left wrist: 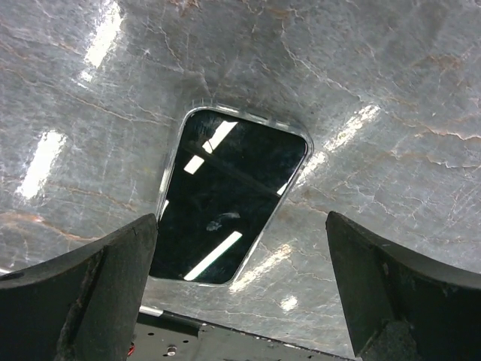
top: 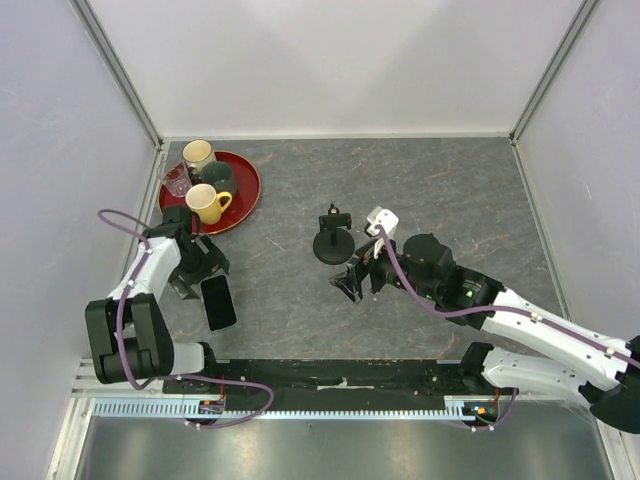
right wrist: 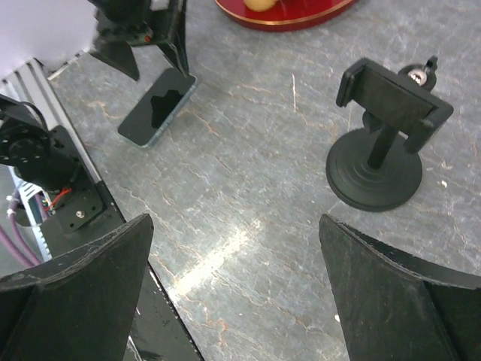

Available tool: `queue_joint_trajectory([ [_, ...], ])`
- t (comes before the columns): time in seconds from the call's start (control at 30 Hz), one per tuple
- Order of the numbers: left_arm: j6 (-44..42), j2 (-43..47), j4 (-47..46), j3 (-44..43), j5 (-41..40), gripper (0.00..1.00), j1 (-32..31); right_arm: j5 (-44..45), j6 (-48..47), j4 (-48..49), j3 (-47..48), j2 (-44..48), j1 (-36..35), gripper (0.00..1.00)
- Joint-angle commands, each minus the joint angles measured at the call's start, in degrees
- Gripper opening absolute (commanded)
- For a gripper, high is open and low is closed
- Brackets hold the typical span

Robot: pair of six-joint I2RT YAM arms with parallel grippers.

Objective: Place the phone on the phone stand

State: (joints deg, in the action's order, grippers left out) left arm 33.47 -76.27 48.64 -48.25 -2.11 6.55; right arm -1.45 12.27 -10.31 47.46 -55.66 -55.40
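The black phone [top: 218, 301] lies flat, screen up, on the grey table near the front left. It fills the middle of the left wrist view [left wrist: 225, 197] and shows far left in the right wrist view [right wrist: 156, 108]. My left gripper [top: 197, 270] is open and empty just behind the phone, hovering over it. The black phone stand [top: 334, 240] with round base and clamp on top stands upright mid-table; it also shows in the right wrist view [right wrist: 385, 143]. My right gripper [top: 358, 278] is open and empty, just in front and right of the stand.
A red tray [top: 246, 195] at the back left holds a yellow mug [top: 206, 203], a cream mug [top: 198, 157], a dark green cup [top: 219, 179] and a clear glass [top: 178, 182]. The black rail [top: 330, 375] runs along the table's near edge.
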Motion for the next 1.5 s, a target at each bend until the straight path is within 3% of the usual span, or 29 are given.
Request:
queue_joint_trajectory([
  [0.0,-4.5,-0.2,-5.3,1.2,5.6,1.0,4.4,-4.1,-0.9,6.2,-2.2,4.2,-0.1,0.98],
  [0.1,-4.5,-1.1,-7.2,2.5,4.7,1.0,7.3,-3.4,-1.3,7.0,-3.5,6.3,-0.1,0.98],
  [0.3,-3.5,-5.7,-10.5,4.5,10.7,1.0,9.4,-0.7,-2.0,8.4,-5.5,8.6,-1.8,0.98],
  [0.67,-1.3,-6.1,-13.3,7.0,16.1,1.0,9.5,1.1,-2.6,9.9,-8.0,12.1,-2.1,0.98],
  [0.83,3.3,1.1,-12.0,9.0,10.0,1.0,3.6,1.1,-2.7,13.2,-9.0,12.6,-2.1,0.98],
  [1.13,7.6,0.7,-8.3,8.5,-0.4,1.0,-6.0,2.3,-3.1,13.6,-9.2,11.6,-1.7,0.98],
  [1.17,8.2,0.6,-8.3,8.3,-1.4,1.0,-9.2,2.6,-3.2,13.7,-9.3,11.7,-1.7,0.98],
  [1.47,9.7,-1.2,-7.0,7.5,-5.4,1.0,-12.0,3.3,-3.2,13.7,-8.6,10.5,-1.6,0.98],
])
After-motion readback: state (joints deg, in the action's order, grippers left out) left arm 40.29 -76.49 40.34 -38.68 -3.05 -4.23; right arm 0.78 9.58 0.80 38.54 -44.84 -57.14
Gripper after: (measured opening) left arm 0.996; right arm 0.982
